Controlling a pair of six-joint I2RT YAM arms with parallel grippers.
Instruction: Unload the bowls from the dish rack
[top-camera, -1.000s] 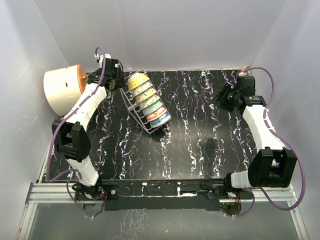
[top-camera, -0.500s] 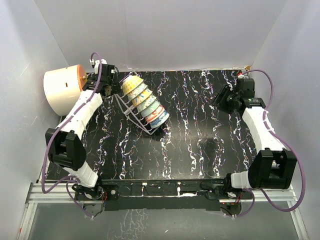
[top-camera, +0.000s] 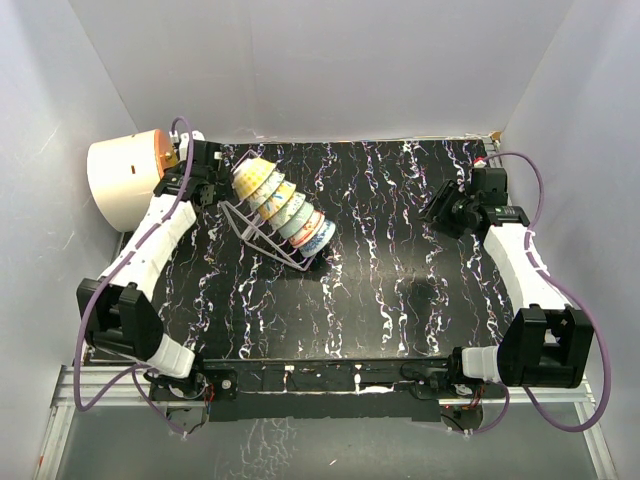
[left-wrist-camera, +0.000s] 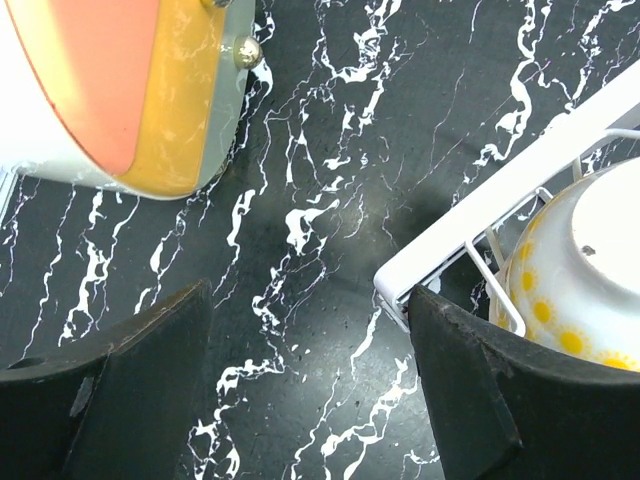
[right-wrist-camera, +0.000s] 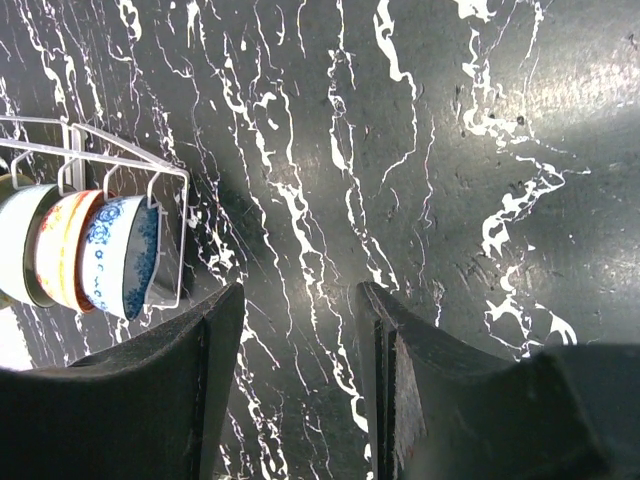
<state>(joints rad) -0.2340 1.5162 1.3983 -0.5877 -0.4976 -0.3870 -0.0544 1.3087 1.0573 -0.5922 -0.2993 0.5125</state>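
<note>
Left end effector: fingers apart, nothing clamped. A corner of the dish rack sits just inside its right finger. A yellow-flowered bowl fills that end of the rack. The bowls stand on edge in a row in the rack. A cream-and-orange cylinder lies left of the rack. Right end effector: fingers apart over bare table, well right of the rack.

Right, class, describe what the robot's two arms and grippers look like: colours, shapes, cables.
The left arm and right arm have white rounded link shells with bulky black joint housings. A purple cable loops loosely along each. The left gripper and right gripper each have two broad, matte black fingers.
</note>
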